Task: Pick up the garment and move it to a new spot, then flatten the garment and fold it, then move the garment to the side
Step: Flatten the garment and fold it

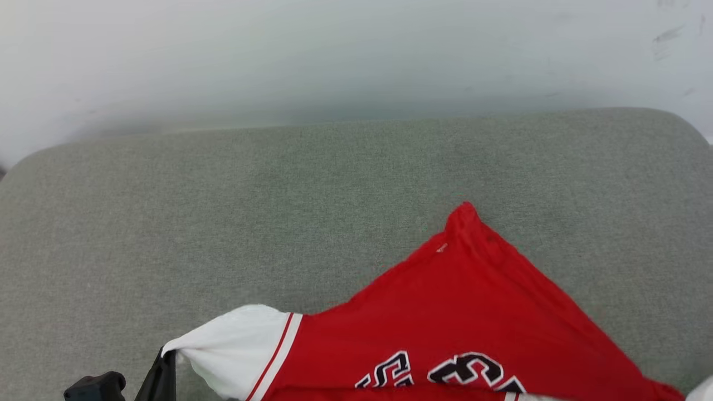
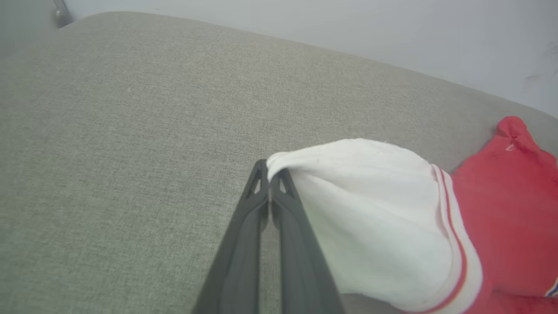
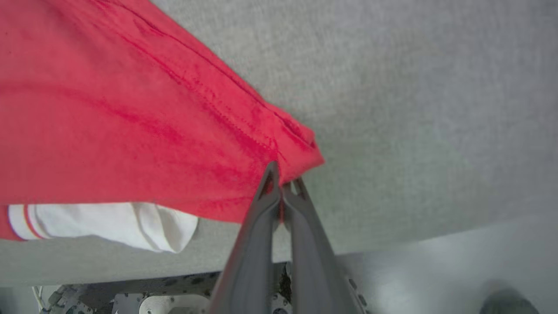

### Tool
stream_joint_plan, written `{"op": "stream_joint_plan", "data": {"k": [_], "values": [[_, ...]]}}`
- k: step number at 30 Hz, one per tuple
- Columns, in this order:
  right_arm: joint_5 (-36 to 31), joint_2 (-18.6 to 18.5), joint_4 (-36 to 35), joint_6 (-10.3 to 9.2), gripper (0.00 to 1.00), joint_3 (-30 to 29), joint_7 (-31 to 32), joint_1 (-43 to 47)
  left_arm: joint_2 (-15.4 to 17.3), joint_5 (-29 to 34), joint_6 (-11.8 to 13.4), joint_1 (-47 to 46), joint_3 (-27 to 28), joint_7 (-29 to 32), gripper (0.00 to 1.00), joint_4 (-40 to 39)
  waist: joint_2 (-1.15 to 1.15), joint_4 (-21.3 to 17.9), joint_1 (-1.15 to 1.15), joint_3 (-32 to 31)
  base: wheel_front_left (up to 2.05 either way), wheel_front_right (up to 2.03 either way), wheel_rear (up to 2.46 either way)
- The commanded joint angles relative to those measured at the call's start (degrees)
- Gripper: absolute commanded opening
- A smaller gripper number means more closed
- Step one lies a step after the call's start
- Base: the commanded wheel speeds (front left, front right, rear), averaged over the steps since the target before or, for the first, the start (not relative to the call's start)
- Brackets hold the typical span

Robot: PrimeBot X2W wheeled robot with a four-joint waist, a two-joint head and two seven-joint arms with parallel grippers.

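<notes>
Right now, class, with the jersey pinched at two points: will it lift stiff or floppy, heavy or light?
Probably floppy: the garment drapes between the left claw on its white sleeve and the right claw on a red hem corner. Likely light: thin fingertip pinches hold it up.

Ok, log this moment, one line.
stage: pick up | left end effector: shut on garment, white sleeve | right end effector: shut on red corner | below: grey fabric surface

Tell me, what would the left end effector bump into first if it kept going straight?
Probably the grey cushion, just beyond the shirt sleeve that the left end effector pinches; depth is unclear.
</notes>
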Motion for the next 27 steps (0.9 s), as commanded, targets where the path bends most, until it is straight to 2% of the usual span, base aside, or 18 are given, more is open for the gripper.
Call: {"op": "stream_joint_plan", "data": {"k": [1, 5, 6, 7, 8, 10, 13, 19, 24, 27], "values": [[-0.32, 1.31, -1.22, -0.02, 0.0, -1.04, -0.09, 2.11, 0.51, -0.21, 0.3, 0.7, 0.17, 0.06, 0.0, -0.17, 0.0, -0.36, 0.02, -0.59, 0.0, 0.0, 0.0], [-1.1, 7.42, -5.32, -0.02, 0.0, -4.03, -0.25, 9.83, 0.78, -0.45, 0.57, 1.36, 0.28, 0.74, 0.0, -0.32, 0.0, -0.46, 0.02, -1.12, 0.0, 0.0, 0.0], [-1.22, 8.71, -6.2, -0.02, 0.13, -4.1, -0.69, 11.03, 0.79, -0.55, 0.57, 1.48, 0.31, 0.8, 0.0, -0.34, 0.0, -0.56, 0.02, -1.1, 0.0, 0.0, 0.0], [-1.0, 9.72, -7.11, -0.02, 0.6, -3.88, -1.35, 11.87, 0.78, -0.59, 0.64, 1.54, 0.27, 0.88, 0.0, -0.37, 0.0, -0.65, 0.02, -1.07, 0.0, 0.0, 0.0], [-1.1, 10.43, -7.96, -0.02, 1.0, -3.81, -2.76, 12.34, 0.79, -0.62, 0.68, 1.51, 0.21, 0.98, 0.0, -0.37, 0.0, -0.72, 0.02, -1.03, 0.0, 0.0, 0.0], [-1.49, 11.59, -8.96, -0.02, 1.0, -3.77, -6.39, 12.45, 0.91, -0.59, 0.63, 1.21, -0.03, 1.11, 0.0, -0.41, 0.0, -0.74, 0.02, -0.9, 0.0, 0.0, 0.0], [-2.45, 12.17, -9.76, -0.02, 1.0, -3.16, -15.12, 10.21, 1.03, -0.35, 0.73, 0.44, -0.26, 1.3, 0.0, -0.71, 0.0, -0.66, 0.02, -0.66, 0.0, 0.0, 0.0], [-3.63, 9.87, -6.25, -0.02, 1.0, -0.24, -32.47, 2.96, 0.9, 0.13, 0.22, -1.51, -1.24, 1.5, 0.0, -1.38, 0.0, 0.18, 0.02, 0.84, 0.0, 0.0, 0.0], [-1.77, 6.61, 0.1, -0.02, 1.0, 4.34, -36.25, -6.89, 0.37, 0.76, 0.23, -3.34, -2.18, 0.86, 0.0, -2.52, 0.0, 1.09, 0.02, 2.8, 0.0, 0.0, 0.0], [1.08, 2.62, 5.47, -0.02, 1.0, 10.27, -29.01, -15.95, 0.08, 1.25, 0.01, -5.62, -2.95, 0.65, 0.0, -3.54, 0.0, 2.0, 0.02, 5.48, 0.0, 0.0, 0.0]]}}
